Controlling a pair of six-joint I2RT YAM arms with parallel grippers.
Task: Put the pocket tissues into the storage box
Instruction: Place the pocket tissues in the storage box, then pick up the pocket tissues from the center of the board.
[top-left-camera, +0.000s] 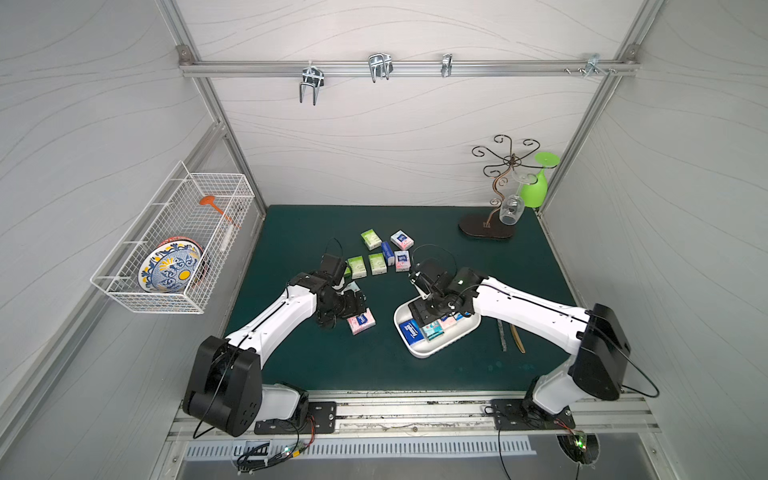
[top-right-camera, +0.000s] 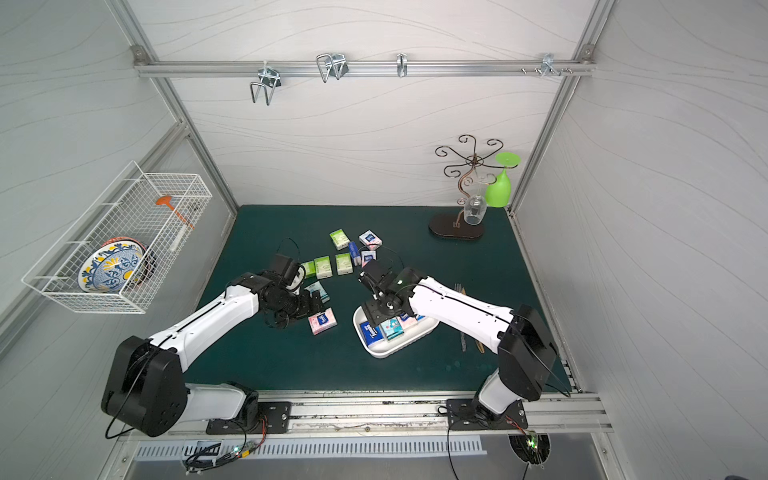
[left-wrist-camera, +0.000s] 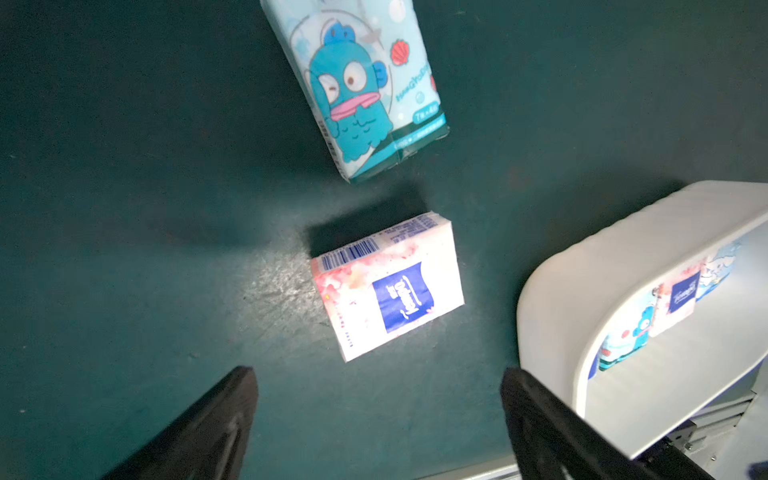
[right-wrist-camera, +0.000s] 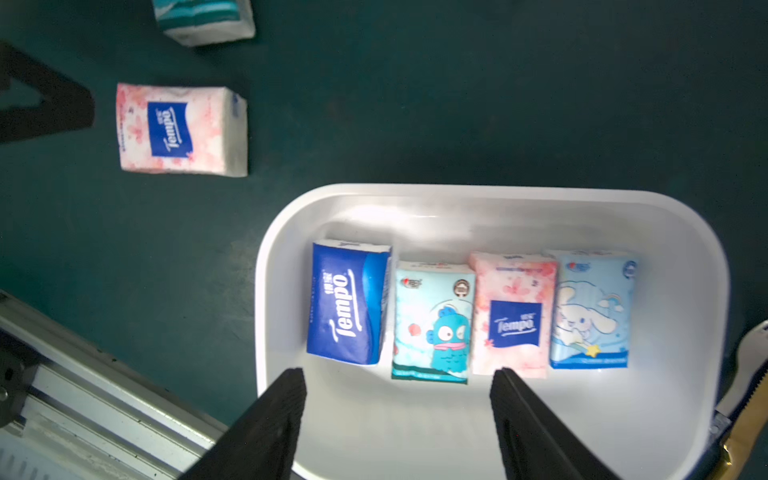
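Maybe 13 tissue pkts (top-left-camera: 360, 323), 1 box (top-left-camera: 415, 351)

White storage box (right-wrist-camera: 457, 195), dark-blue packet (right-wrist-camera: 347, 303), teal fish-print packet (right-wrist-camera: 432, 324), pink-blossom packet (right-wrist-camera: 515, 316), dark green mat (right-wrist-camera: 498, 104)

Teal packet (left-wrist-camera: 353, 83) partly off-frame

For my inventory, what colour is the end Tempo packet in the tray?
The packet is dark blue; clearest in the right wrist view.
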